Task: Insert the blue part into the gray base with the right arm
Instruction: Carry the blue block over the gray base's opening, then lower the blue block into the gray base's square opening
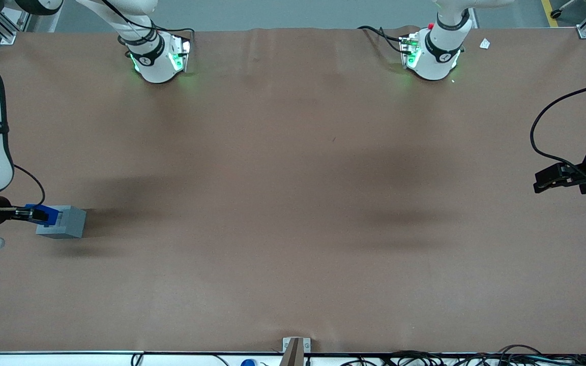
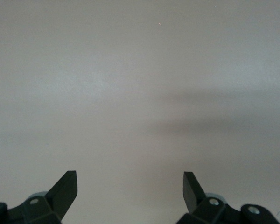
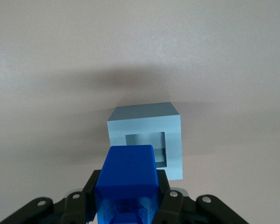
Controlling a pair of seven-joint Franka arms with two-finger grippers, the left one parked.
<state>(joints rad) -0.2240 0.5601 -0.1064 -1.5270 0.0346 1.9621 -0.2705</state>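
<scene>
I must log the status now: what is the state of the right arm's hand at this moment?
Right arm's hand: closed on the blue part, holding it just above the gray base, not yet in the recess.

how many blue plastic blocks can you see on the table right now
1. The small bright blue plastic block is clamped in the right arm's black two-finger gripper, above the light gray box. None others visible.

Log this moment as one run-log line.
phase: insertion approach | gripper: shut on small bright blue plastic block, above light gray box | recess: empty, block not yet seated | base: on brown table
</scene>
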